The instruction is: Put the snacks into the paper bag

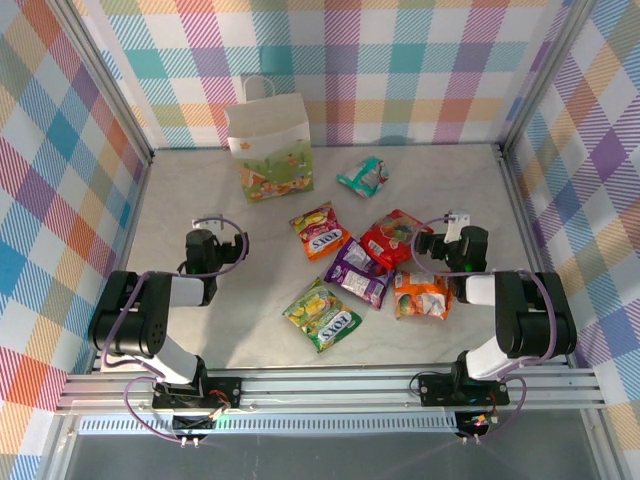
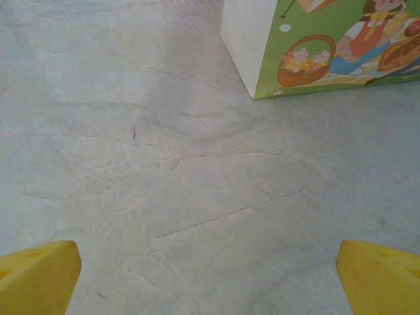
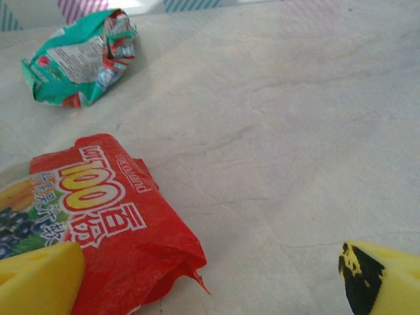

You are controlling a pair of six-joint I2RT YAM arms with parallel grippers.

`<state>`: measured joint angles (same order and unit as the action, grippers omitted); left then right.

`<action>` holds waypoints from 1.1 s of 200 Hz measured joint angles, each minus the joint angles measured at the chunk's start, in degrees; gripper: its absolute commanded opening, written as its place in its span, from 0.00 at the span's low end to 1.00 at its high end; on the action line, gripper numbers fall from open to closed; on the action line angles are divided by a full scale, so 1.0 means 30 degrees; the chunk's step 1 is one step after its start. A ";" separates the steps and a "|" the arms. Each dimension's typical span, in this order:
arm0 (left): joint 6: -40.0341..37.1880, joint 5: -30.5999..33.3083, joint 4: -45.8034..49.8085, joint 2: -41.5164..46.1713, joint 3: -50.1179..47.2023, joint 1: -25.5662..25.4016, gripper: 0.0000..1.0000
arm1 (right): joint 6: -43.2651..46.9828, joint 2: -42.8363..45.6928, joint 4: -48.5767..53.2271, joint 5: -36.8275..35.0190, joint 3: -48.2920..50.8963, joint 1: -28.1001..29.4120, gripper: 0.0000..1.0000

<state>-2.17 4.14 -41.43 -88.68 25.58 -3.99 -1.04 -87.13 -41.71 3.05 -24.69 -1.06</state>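
At the back of the worktop (image 1: 190, 190), left of centre: paper bag (image 1: 268, 147) stands upright with its handle up, close to the checked back wall (image 1: 400, 70). I can't see inside it from above. In the left wrist view it is cut off at the top edge and only the lower corner is visible.

All six snacks lie flat on the worktop, right of centre:
- Teal packet (image 1: 363, 176) sits apart, nearest the back.
- Orange packet (image 1: 320, 231), red packet (image 1: 393, 238), purple packet (image 1: 358, 272) and second orange packet (image 1: 421, 296) are clustered; purple touches red.
- Green-yellow packet (image 1: 322, 314) is nearest the front rail (image 1: 330, 385).

My left pincer (image 2: 209, 275) is spread wide and empty over bare worktop, with the bag ahead to its right and nothing between them.

My right pincer (image 3: 210, 279) is also spread wide and empty. Its left pad (image 3: 39, 275) overlaps the near edge of the red packet; I can't tell if they touch. The teal packet is further ahead on the left.

There is bare room along the left wall and to the right of the red packet.
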 measured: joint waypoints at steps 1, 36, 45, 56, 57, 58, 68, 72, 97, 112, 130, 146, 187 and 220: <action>-0.0007 0.0007 0.0036 0.0015 0.0007 0.0000 1.00 | -0.0015 0.0015 0.0058 -0.0007 -0.0029 0.0000 0.99; -0.0007 0.0780 0.3920 0.1829 0.1836 -0.0481 1.00 | 0.0015 0.1013 0.3883 -0.0233 -0.2361 0.0000 0.99; -0.0007 0.1005 0.4932 0.2331 0.2565 -0.0678 1.00 | 0.0022 0.1413 0.4590 -0.0306 -0.2849 0.0000 0.99; -0.0015 0.1311 0.6251 0.2922 0.3504 -0.0962 1.00 | 0.0022 0.1967 0.5333 -0.0415 -0.3191 0.0000 0.99; -0.0007 0.1319 0.6324 0.2951 0.3570 -0.0976 1.00 | 0.0022 0.2011 0.5384 -0.0423 -0.3206 0.0000 0.99; -0.0007 0.1370 0.6470 0.3038 0.3716 -0.1020 1.00 | 0.0022 0.2047 0.5421 -0.0430 -0.3220 0.0000 0.99; 0.0007 0.1545 0.7817 0.3453 0.4714 -0.1209 1.00 | 0.0022 0.2601 0.6346 -0.0546 -0.3541 0.0000 0.99; 0.0029 0.1625 0.8349 0.3563 0.5122 -0.1275 1.00 | 0.0022 0.2776 0.6805 -0.0641 -0.3738 0.0000 0.99; 0.0379 0.2565 1.1409 0.3810 0.7934 -0.1872 1.00 | -0.0007 0.3497 0.9785 -0.1253 -0.5617 0.0000 0.99; 0.0495 0.3519 1.3136 0.3803 0.9530 -0.2499 1.00 | -0.0131 0.3891 1.0877 -0.1596 -0.6768 0.0000 0.99; 0.0459 0.4692 1.4528 0.3803 1.0994 -0.3279 1.00 | -0.0444 0.4503 1.1854 -0.1894 -0.7854 0.0000 0.99; 0.0328 0.5129 1.5191 0.3840 1.1825 -0.3869 1.00 | -0.0641 0.4750 1.2786 -0.2025 -0.8925 0.0000 0.99; 0.0175 0.5384 1.8200 0.3402 1.5329 -0.4218 0.99 | -0.0991 0.4736 1.4943 -0.1792 -1.1628 0.0240 0.99; 0.0452 0.5916 2.1230 0.1829 2.0531 -0.4218 0.89 | -0.0998 0.4736 1.6240 -0.1654 -1.2582 0.0648 0.99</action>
<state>-0.82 21.89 22.26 -83.20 87.18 -16.64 -4.03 -72.93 7.01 -1.91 -62.43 0.89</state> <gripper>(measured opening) 0.941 0.989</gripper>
